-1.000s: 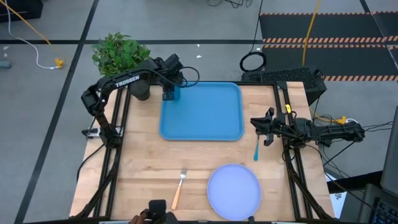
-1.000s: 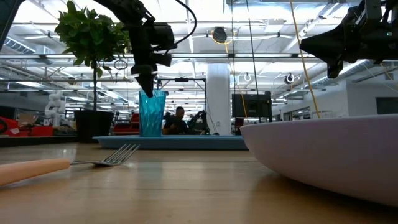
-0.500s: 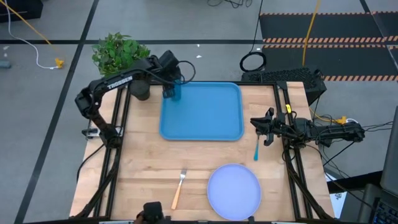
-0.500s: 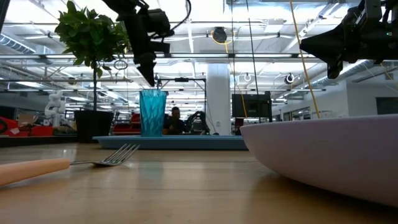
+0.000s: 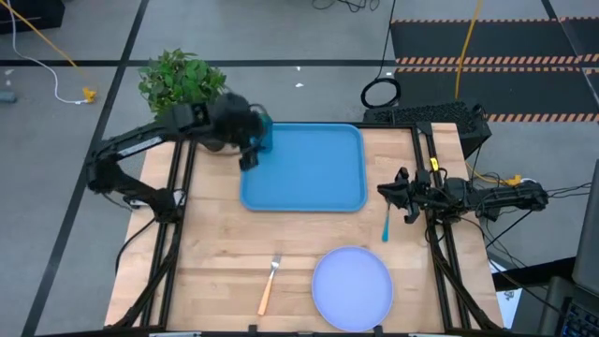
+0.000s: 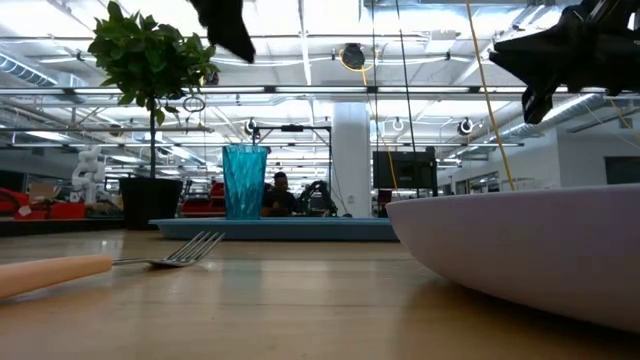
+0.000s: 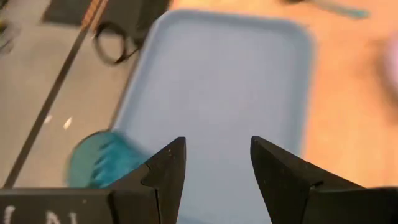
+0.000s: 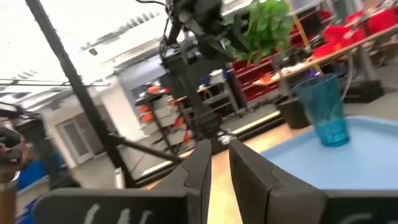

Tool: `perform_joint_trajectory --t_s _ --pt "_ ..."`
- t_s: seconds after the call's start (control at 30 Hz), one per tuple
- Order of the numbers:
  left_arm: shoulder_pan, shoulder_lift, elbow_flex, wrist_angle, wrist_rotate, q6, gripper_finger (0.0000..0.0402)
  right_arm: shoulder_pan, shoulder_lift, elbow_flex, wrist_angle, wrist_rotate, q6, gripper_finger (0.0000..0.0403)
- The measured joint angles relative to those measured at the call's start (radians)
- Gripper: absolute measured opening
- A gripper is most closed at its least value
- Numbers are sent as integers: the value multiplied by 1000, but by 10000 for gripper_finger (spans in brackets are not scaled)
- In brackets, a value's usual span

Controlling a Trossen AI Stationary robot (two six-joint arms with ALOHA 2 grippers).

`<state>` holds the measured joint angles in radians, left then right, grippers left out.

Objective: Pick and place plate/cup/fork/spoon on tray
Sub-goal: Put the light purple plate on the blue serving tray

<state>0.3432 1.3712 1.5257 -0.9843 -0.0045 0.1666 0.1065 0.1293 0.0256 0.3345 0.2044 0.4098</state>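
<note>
A: Start at the left. What is the left arm doing?

B: The left gripper (image 5: 249,155) hangs just off the tray's far left corner, raised above the table. In its wrist view the fingers (image 7: 166,167) are spread, with nothing between them.

A: And the cup?

B: The cup (image 5: 263,133) stands upright in that far left corner of the tray (image 5: 309,183), apart from the gripper. The low view shows it the same way, upright on the tray with no finger near it. I judge that piece placed.

A: Anything else on the tray?

B: No. The rest of its blue floor is bare.

A: What sits on the table nearer the front?

B: The fork (image 5: 270,281) lies on the wood in front of the tray, handle toward the front edge. Just right of it, the plate (image 5: 352,286) rests flat on the table, also well clear of the tray.

A: Further right?

B: The spoon (image 5: 386,225) lies on the wood beside the tray's right edge. The right gripper (image 5: 408,195) hovers near its upper end, above the table. Its wrist view shows the fingers (image 8: 200,163) close together with only a narrow slot, gripping nothing.

A: So the tally?

B: One of four looks done. Fork, plate and spoon are left.
</note>
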Motion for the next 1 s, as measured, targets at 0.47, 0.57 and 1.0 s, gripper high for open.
perform_joint_trajectory --t_s 0.47,0.57,1.0 --pt "-590 -6 -73 45 -145 -203 184 332 592 516 -184 7 -82 52" --pt "-671 -11 -143 114 -174 -262 184 431 758 666 -315 37 -82 52" --pt "-835 -8 -316 468 -264 -363 184 712 1132 1109 -820 -63 72 99"
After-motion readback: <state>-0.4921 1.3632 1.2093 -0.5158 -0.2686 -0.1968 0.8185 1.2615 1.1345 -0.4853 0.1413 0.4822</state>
